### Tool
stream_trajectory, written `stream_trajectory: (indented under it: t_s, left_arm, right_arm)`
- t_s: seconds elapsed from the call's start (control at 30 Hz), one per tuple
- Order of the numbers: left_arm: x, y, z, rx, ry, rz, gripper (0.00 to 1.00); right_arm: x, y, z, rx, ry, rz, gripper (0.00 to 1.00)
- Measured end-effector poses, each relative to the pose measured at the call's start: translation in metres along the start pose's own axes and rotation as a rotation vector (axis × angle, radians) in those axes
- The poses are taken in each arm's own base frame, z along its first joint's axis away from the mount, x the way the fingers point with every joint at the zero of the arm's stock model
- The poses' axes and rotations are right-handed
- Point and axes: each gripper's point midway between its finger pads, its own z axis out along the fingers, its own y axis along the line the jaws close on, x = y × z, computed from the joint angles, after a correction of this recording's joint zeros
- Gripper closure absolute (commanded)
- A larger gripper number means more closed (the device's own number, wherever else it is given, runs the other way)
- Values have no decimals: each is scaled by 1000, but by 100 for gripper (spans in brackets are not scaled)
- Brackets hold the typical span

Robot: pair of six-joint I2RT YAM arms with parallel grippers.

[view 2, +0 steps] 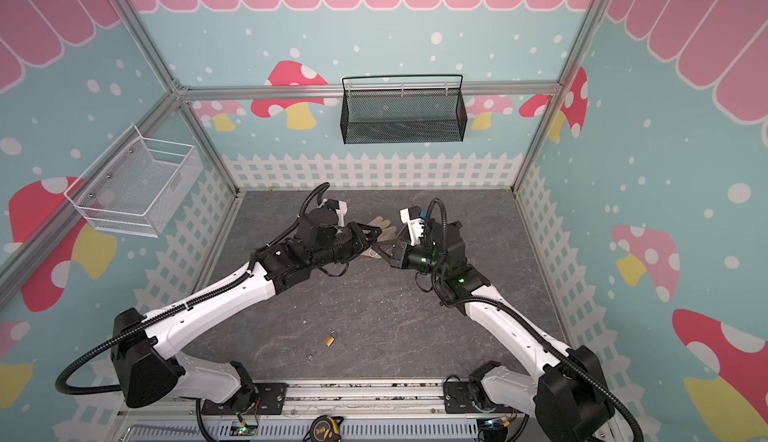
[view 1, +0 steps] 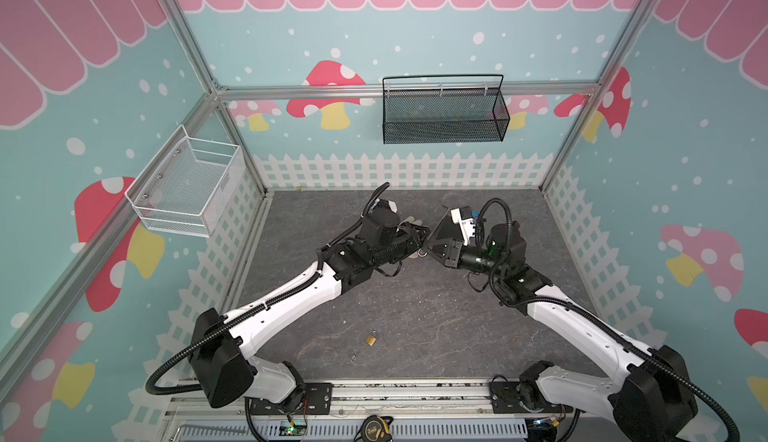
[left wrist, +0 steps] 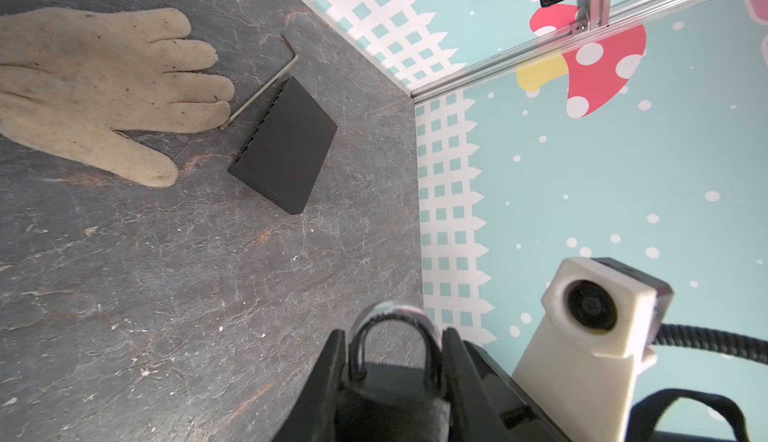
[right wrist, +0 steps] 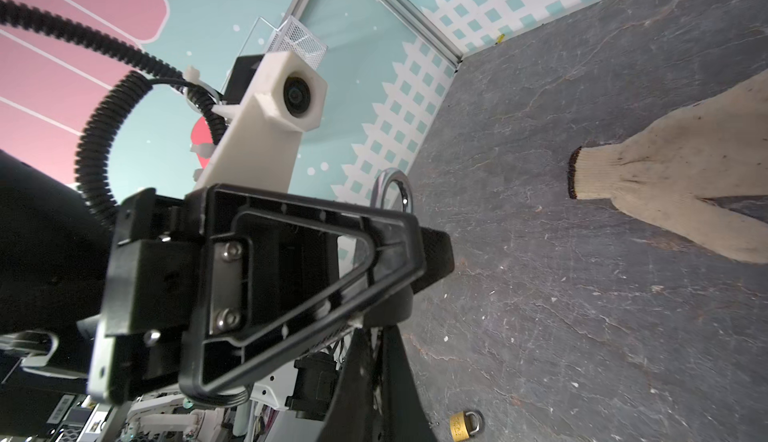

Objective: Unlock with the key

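Left gripper [left wrist: 393,336] is clamped on the dark padlock [left wrist: 388,381], fingers on the two sides of the body and the silver shackle [left wrist: 390,309] sticking out past the tips. In both top views the lock sits just on the near side of the glove [left wrist: 95,86], towards the arm bases, and looks to be held off the table [left wrist: 166,294].

Right gripper [view 1: 428,248] has its jaws fully closed, tip right up against the left one. Key not visible, so can't tell if it is pinched there.

A second, brass padlock [view 1: 371,339] lies well apart from the glove, further towards the bases. Hex key [left wrist: 266,86] and black box [left wrist: 286,149] are at the glove's fingertips.

Handling, as a judgement: the padlock is rigid metal and dense for its size, with smooth faces that could slip or twist under key torque. Best held across the body as now — keyhole end free, not by the shackle, which must pop. The key would be thin, stiff and small; grip it by the bow and keep the blade in line with the keyway.
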Motion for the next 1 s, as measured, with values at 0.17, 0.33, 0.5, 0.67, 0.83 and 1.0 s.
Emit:
stream_trajectory:
  t_s: [0.17, 0.33, 0.5, 0.67, 0.83, 1.0]
  left_arm:
    - [-3, -9, -4, 39, -15, -17, 100]
    - [-3, -10, -3, 50, -14, -38, 100]
    - [-3, -9, -2, 55, -16, -61, 100]
    - [-1, -6, 0, 59, -23, -83, 100]
    - [-1, -3, 0, 38, -32, -84, 100]
    - [0, -2, 0, 2, -39, -69, 100]
  right_arm:
    - [-5, 8, -2, -57, -22, 34, 100]
    - [-6, 8, -4, -74, -30, 71, 100]
    - [-6, 7, -4, -77, -37, 97, 100]
    - [-5, 4, -4, -81, -47, 124, 100]
    - [-4, 1, -3, -46, -31, 90, 100]
    - [-2, -1, -5, 11, -13, 15, 88]
